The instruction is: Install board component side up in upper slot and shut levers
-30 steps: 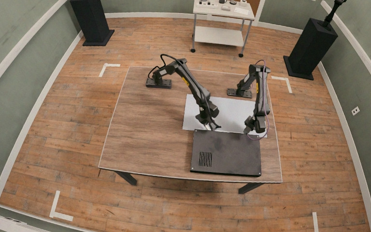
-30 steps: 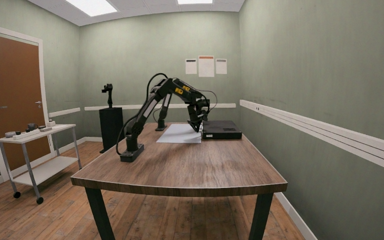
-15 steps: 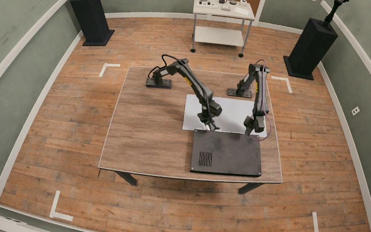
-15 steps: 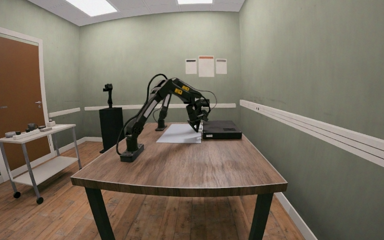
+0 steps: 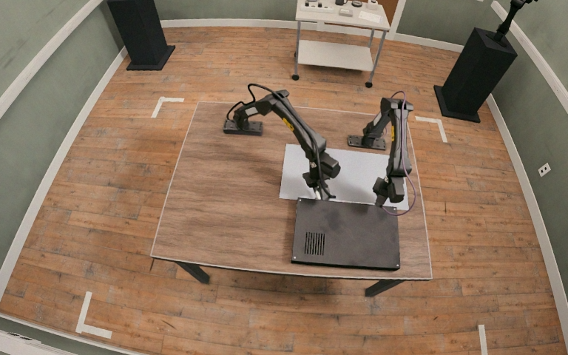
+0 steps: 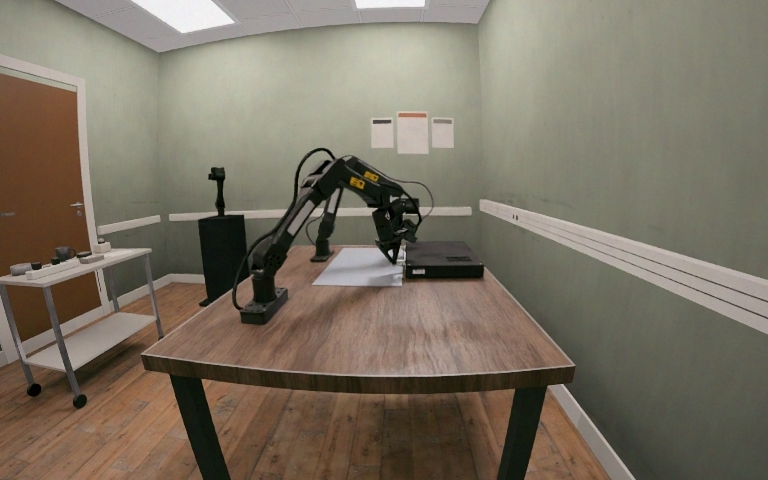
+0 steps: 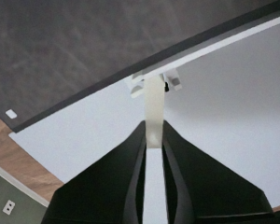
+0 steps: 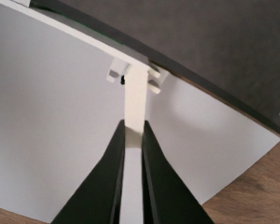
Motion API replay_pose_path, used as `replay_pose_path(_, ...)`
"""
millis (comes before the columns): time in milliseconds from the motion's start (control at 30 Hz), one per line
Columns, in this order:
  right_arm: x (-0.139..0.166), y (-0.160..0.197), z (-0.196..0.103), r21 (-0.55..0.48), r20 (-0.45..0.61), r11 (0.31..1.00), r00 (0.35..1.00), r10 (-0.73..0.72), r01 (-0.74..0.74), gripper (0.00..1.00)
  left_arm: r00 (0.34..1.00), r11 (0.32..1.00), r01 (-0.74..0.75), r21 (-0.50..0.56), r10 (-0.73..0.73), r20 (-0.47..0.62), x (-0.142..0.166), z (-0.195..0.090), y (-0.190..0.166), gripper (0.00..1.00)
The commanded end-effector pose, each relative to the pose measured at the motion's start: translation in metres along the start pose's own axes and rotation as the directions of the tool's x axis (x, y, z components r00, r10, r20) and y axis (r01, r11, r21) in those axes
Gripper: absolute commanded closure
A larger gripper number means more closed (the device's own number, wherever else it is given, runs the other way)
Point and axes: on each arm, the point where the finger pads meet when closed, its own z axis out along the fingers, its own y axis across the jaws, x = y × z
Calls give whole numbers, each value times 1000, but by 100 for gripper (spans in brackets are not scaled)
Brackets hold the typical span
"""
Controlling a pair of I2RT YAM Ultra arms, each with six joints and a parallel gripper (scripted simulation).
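The dark enclosure (image 5: pixel 344 233) (image 6: pixel 443 259) (image 7: pixel 79 42) (image 8: pixel 201 37) lies flat near the bench edge; its feet are hidden. The board's white panel (image 7: pixel 191 57) (image 8: pixel 70 32) runs close along its open front. A thin green strip of the board shows behind the panel in the right wrist view. My left gripper (image 5: pixel 380 203) (image 7: pixel 153 127) is shut on one lever (image 7: pixel 154 100). My right gripper (image 6: pixel 393 261) (image 8: pixel 133 125) is shut on the other lever (image 8: pixel 136 93). Both levers stick out from the panel, leaning somewhat outward from straight. The board's depth inside is hidden.
A pale sheet (image 5: pixel 353 168) (image 6: pixel 358 267) lies on the wooden bench (image 5: pixel 221 188) (image 6: pixel 388 321) in front of the enclosure. The enclosure's far side is close to the bench's long edge. Both arms reach over the sheet. A white cart (image 5: pixel 335 55) stands beyond.
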Motion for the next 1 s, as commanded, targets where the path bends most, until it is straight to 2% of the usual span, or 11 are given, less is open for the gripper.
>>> replay_pose_path(0, -2, -4, -6, 28, 0, 999, 999, 36, -36, 97, 999, 999, 25, -29, -24, 22, -2, -5, 1, 97)
replay_pose_path(133, 4, -5, -7, 72, -11, 984, 986, 166, -165, 97, 986, 986, 169, -12, -169, 15, 0, -5, -4, 97)
replay_pose_path(967, -6, 11, -6, 110, 23, 931, 937, 349, -349, 97, 942, 942, 335, -1, -334, 32, -8, -5, -12, 97)
